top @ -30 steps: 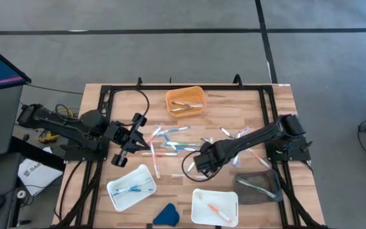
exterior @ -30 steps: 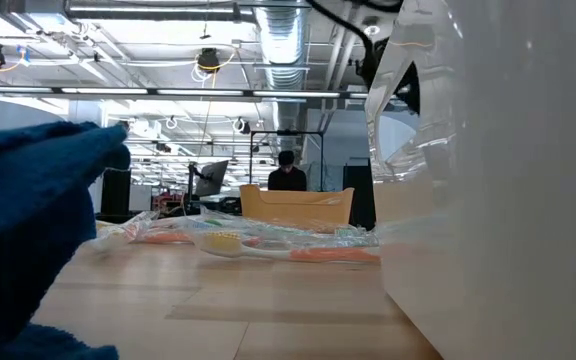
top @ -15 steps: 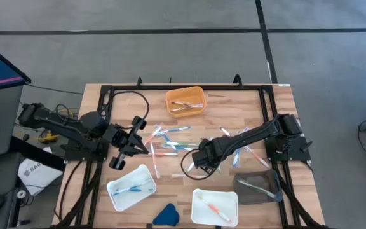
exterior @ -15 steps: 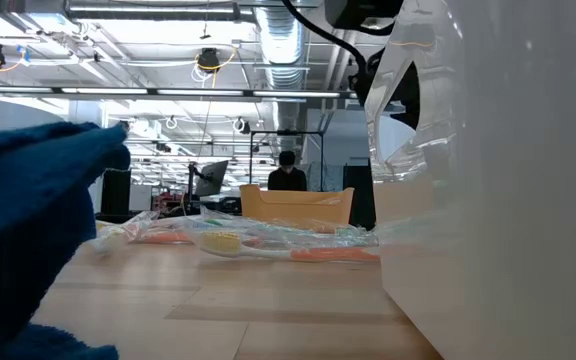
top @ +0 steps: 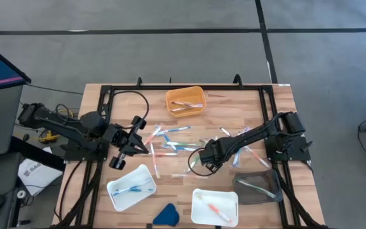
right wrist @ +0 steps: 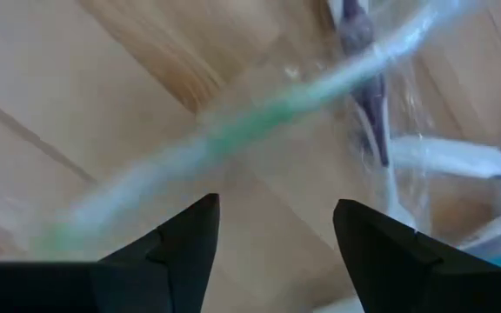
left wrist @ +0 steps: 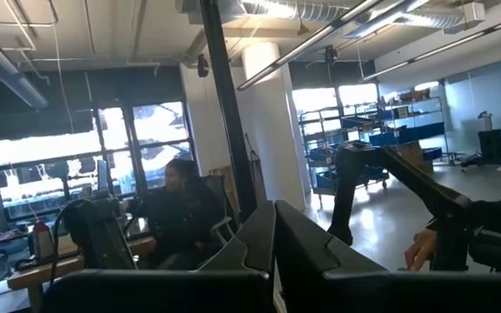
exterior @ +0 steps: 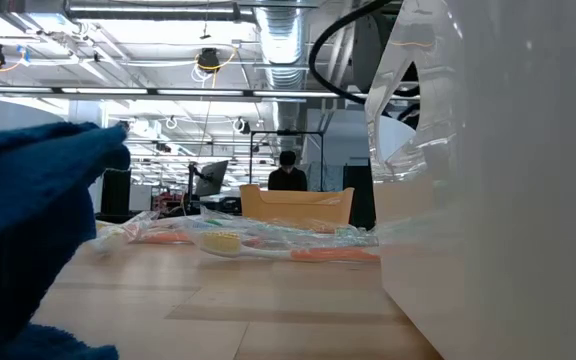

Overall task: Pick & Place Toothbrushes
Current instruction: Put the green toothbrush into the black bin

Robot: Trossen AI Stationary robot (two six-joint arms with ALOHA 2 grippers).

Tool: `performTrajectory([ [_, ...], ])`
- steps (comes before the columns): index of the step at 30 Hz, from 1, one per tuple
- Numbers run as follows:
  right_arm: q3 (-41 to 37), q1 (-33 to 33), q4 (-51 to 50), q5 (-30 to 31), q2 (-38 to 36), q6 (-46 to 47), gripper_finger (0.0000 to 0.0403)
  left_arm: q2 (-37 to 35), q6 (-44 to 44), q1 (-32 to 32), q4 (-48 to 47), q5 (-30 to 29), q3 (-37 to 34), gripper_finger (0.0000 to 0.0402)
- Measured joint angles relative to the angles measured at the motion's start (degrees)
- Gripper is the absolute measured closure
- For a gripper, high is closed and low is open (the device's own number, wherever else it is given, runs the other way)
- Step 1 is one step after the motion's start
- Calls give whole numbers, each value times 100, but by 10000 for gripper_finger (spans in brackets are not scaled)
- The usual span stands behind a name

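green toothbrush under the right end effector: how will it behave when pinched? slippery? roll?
Probably slippery: the green toothbrush appears to lie in glossy clear wrap. It is thin and long, so it likely weighs little and may pivot or skid on the wooden table if caught off-centre. The open right end effector hangs just above it, other wrapped brushes close by, which could drag along.

Table (top: 234,108) pale wood, matt grain; toothbrushes (top: 170,145) in glossy clear wrap; trays (top: 184,100) smooth plastic.

Grey concrete floor (top: 170,57) crossed by dark lines surrounds the wooden table (top: 234,105), while exposed ducts (exterior: 278,40), ceiling lights (exterior: 208,60) and large windows (left wrist: 50,156) fill the room beyond.
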Motion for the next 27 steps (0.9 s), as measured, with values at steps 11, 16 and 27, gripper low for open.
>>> performTrajectory([
  [11, 26, 7, 486, 2, -186, 33, 199, 0, 30, 0, 21, 0, 0, 401],
  [16, 287, -20, 408, 1, -186, 277, 211, 0, 32, 0, 19, 0, 0, 401],
  [27, 407, -336, 781, -161, -140, 766, 219, 0, 32, 0, 21, 0, 0, 401],
])
